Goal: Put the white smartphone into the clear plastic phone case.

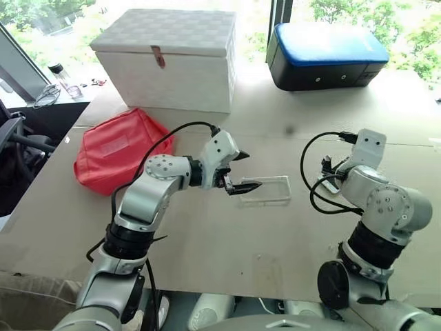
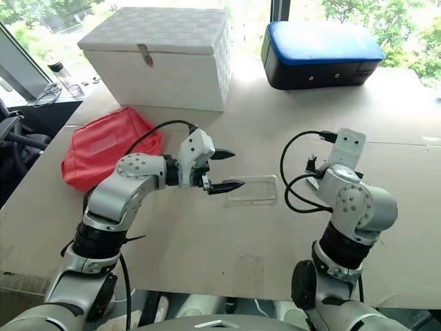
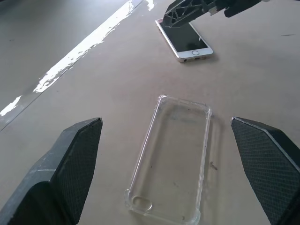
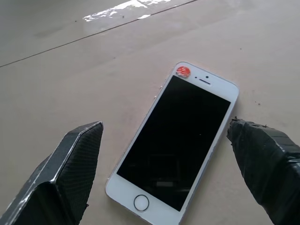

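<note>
The clear plastic phone case (image 1: 269, 189) lies flat and empty on the tan table, near the middle. My left gripper (image 1: 248, 171) hovers just above the case's left end, open, with nothing between its black fingers (image 3: 70, 173). In the left wrist view the case (image 3: 171, 159) lies between and below the spread fingers. The white smartphone (image 4: 176, 150) lies screen up on the table to the right of the case, with a red dot by its top corner. My right gripper (image 4: 164, 125) is open just above the phone, straddling it without touching.
A red pouch (image 1: 117, 148) lies at the left. A white woven box (image 1: 165, 58) stands at the back, with a blue-topped black case (image 1: 324, 55) to its right. A small bottle (image 1: 58, 72) stands on a side surface at the far left.
</note>
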Available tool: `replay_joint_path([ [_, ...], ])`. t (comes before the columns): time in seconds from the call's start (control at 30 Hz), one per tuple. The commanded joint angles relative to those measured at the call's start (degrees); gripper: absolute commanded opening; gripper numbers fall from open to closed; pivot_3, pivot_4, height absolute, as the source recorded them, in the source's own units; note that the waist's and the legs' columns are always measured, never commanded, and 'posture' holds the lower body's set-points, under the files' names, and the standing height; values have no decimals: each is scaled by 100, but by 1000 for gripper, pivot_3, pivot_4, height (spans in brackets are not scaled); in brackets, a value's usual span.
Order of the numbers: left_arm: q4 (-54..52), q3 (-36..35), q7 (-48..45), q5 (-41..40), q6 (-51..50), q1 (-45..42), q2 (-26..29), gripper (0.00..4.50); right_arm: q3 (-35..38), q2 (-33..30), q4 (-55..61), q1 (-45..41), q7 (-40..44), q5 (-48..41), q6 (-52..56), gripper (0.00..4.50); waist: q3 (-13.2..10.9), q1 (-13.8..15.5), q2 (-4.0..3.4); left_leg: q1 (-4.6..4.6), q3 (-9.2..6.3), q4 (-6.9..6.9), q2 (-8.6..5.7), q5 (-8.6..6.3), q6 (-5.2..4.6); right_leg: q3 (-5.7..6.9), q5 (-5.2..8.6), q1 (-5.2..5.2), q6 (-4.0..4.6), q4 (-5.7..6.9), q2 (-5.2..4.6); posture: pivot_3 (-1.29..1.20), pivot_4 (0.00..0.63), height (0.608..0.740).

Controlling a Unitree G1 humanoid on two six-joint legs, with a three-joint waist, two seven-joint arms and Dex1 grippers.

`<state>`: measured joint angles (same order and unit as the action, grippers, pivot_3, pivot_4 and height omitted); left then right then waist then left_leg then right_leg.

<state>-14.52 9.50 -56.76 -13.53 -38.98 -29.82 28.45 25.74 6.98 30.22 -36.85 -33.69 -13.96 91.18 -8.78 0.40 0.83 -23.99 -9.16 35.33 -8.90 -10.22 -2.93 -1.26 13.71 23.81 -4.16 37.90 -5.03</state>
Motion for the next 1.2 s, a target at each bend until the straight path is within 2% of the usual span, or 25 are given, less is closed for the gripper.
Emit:
replay_joint_path([
  [0.03, -81, -16, 44, -119, 157, -148, 34, 4458, 77, 271, -77, -399, -54, 465, 114, 4500, 1, -38, -1, 12, 8, -10, 2, 0, 0, -10, 0, -3, 0, 2, 0, 0, 150, 740],
  [0.27, -96, -174, -78, -466, 355, -191, -61, 4458, 190, 525, -664, -817, 24, 1046, 116, 4500, 1, -155, -3, 19, 22, -20, 6, 1, 1, -24, 0, -1, 0, 2, 4, 0, 150, 740],
  [0.47, 0, -725, -410, -1128, 408, -290, 221, 4458, 446, 820, -1104, -1062, 177, 1149, -147, 4500, 1, -178, -4, 19, 27, -23, 10, 1, 2, -28, 0, 2, 0, 2, 7, 0, 150, 740],
  [0.87, 68, -764, -259, -1122, 646, -231, 469, 4458, 941, 1090, -2203, -1810, 205, 925, -627, 4500, 0, -261, -6, 20, 30, -29, 9, 1, 2, -33, 0, 3, 0, 0, 6, 0, 150, 740],
  [1.2, -57, -759, -123, -1199, 608, -158, 554, 4458, 746, 1248, -2955, -1690, -165, 928, -957, 4500, 0, -280, -6, 23, 34, -33, 10, 1, 2, -38, 0, 7, 0, -1, 7, 0, 150, 740],
])
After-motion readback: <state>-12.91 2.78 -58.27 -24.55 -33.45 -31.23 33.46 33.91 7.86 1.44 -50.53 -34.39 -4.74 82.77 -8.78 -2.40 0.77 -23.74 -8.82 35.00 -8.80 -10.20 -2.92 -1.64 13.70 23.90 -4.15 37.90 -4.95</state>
